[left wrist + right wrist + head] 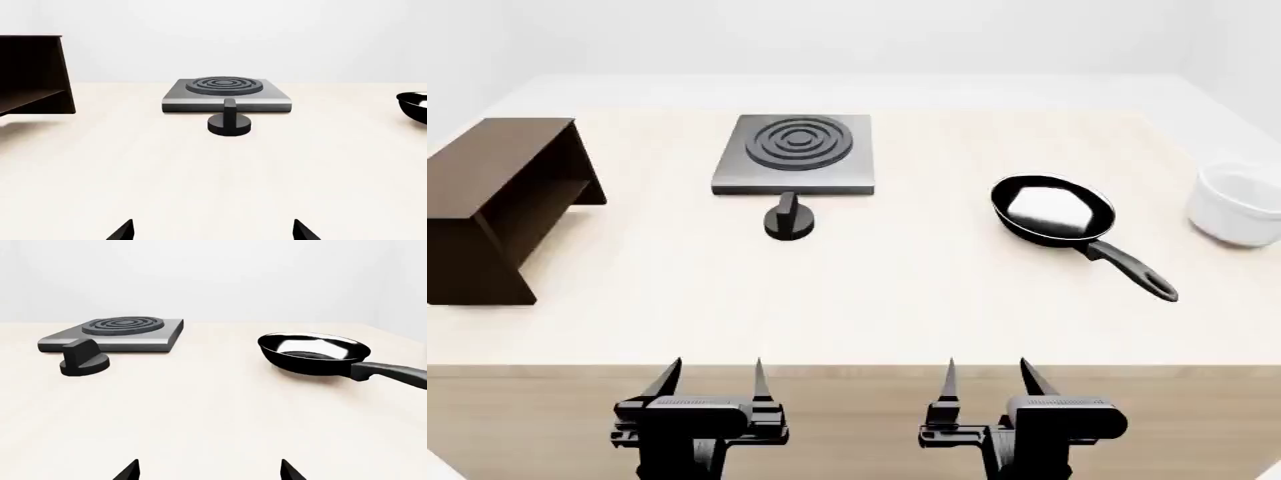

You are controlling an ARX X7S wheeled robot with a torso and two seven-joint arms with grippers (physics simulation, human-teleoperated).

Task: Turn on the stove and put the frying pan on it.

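The flat grey metal stove [791, 153] sits far back on the pale table [868, 310], with its small black knob [787, 218] just in front. The round shiny black frying pan [1054, 213] lies well apart to the right, near a white bowl [1236, 205]. The left gripper [711, 382] and right gripper [986, 381] are both spread wide and hold nothing. A clumsy push could slide the knob instead of turning it, or the long handle could tip the pan. No writing shows anywhere.

Dark brown wooden shelf [501, 205] at table's [868, 300] left edge; white bowl [1236, 205] far right.
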